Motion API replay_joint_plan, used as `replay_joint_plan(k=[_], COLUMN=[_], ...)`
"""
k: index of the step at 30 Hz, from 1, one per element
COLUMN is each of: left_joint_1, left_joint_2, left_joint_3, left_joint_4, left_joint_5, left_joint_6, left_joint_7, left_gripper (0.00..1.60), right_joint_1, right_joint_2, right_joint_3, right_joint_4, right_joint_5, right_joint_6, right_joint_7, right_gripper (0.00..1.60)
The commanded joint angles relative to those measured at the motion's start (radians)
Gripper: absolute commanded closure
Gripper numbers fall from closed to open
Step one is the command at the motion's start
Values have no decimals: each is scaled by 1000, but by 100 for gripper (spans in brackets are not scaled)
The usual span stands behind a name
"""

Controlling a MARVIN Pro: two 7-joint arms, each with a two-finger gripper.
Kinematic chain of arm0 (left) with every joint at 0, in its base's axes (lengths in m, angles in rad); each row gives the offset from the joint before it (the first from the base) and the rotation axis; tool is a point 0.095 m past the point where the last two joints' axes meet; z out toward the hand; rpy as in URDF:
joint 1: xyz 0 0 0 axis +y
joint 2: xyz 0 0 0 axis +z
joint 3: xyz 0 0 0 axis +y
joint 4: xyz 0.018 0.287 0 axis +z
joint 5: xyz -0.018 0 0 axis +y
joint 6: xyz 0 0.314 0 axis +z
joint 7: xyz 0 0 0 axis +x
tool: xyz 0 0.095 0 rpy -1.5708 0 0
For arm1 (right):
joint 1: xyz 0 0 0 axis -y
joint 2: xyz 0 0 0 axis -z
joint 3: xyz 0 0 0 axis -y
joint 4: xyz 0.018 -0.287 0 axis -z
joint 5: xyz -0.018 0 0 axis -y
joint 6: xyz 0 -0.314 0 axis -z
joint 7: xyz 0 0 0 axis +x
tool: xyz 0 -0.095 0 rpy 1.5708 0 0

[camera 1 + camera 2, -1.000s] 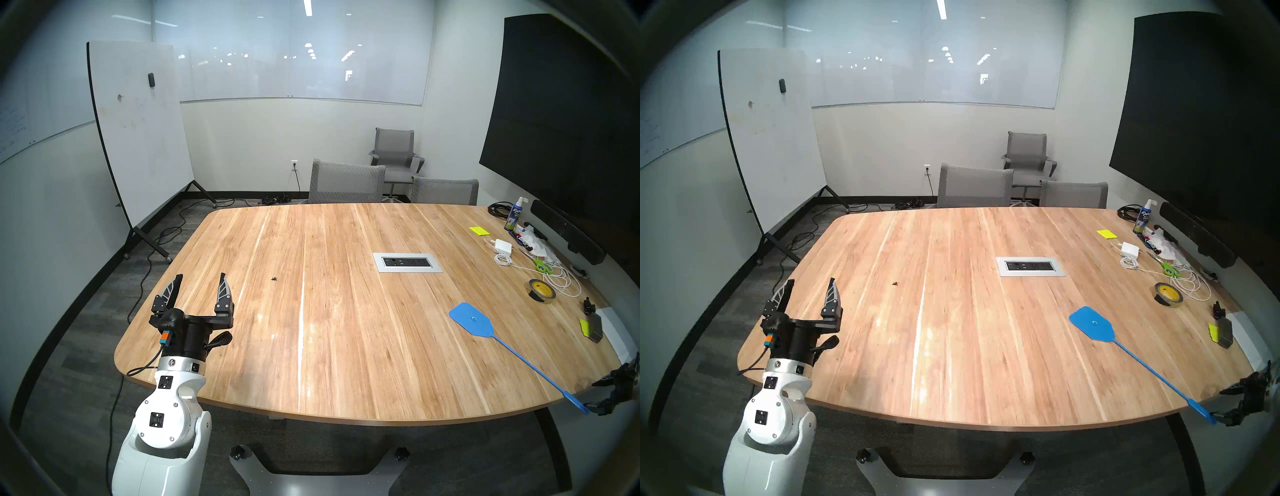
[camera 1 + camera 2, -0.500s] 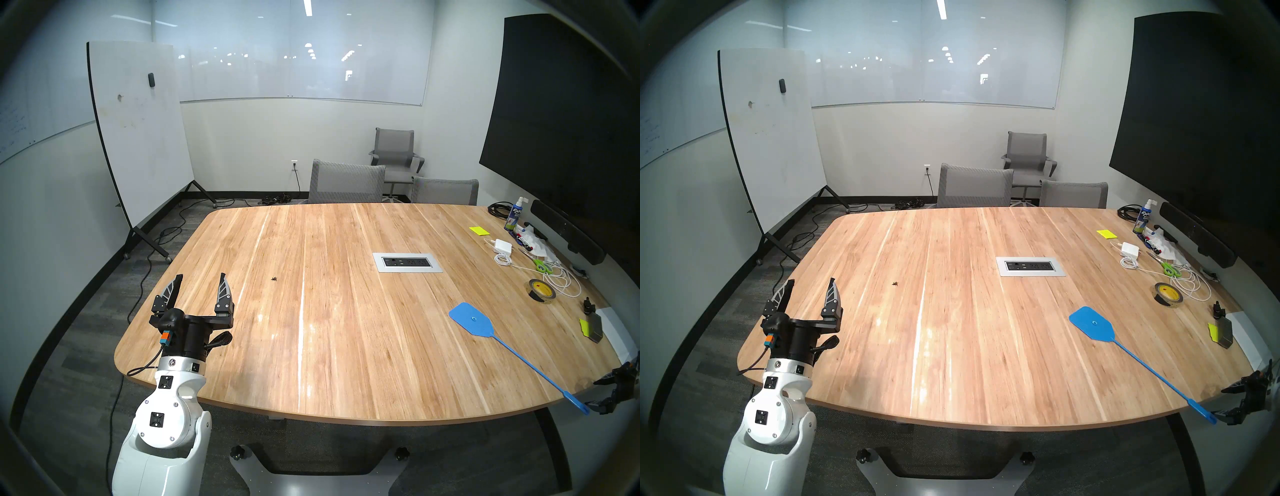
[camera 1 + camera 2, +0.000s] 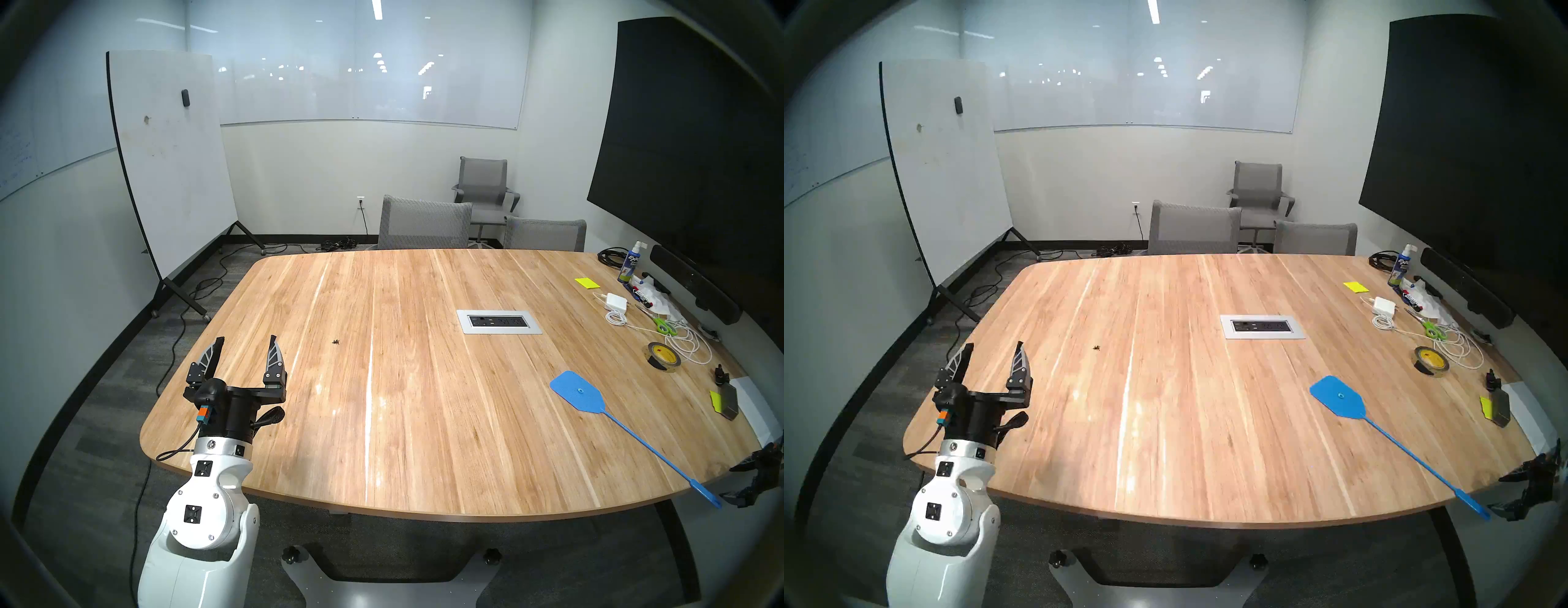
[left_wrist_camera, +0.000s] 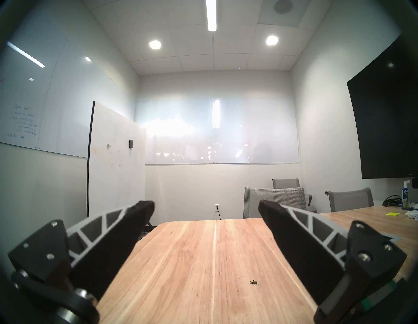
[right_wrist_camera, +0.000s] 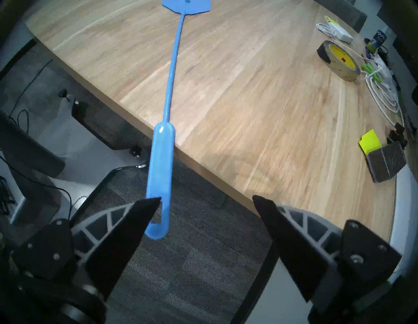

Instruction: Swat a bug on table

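The bug [image 3: 336,341] is a tiny dark speck on the left part of the wood table [image 3: 424,424]; it also shows in the left wrist view [image 4: 253,282]. My left gripper [image 3: 247,338] is open and empty above the table's near left corner, short of the bug. A blue fly swatter [image 3: 577,391] lies flat on the right part, its handle end [image 5: 159,185] sticking out past the near edge. My right gripper [image 5: 206,199] is open off that edge; the handle end lies just beyond the tip of its left finger [image 5: 126,228], not clamped.
A silver power-outlet panel [image 3: 499,322] is set in the table's middle. A tape roll [image 3: 664,357], white charger [image 3: 617,302], green scissors [image 3: 664,326], spray bottle [image 3: 632,263] and yellow notes [image 3: 587,282] crowd the right side. Grey chairs [image 3: 424,223] stand beyond.
My right gripper has drifted very slightly to the right by the swatter's handle end. The swatter, the bug and my left arm have not moved.
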Motion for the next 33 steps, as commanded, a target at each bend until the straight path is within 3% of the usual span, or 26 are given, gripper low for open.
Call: replay_joint_plan(k=[1,33], left_joint_1=[-2,-10], left_joint_2=[1,0], left_joint_3=[1,1], left_joint_4=[-15,-5], left_joint_5=[1,1], left_joint_6=[-5,-6], left_joint_7=[-1,-1], left_gripper=[0,0], right_joint_1=[-31,-116], right_joint_2=[18,-17], right_joint_3=[-6,-57], right_joint_4=[-11,-99], right_joint_5=[5,24], right_joint_6=[12,57], right_joint_7=[94,135], right_gripper=[0,0])
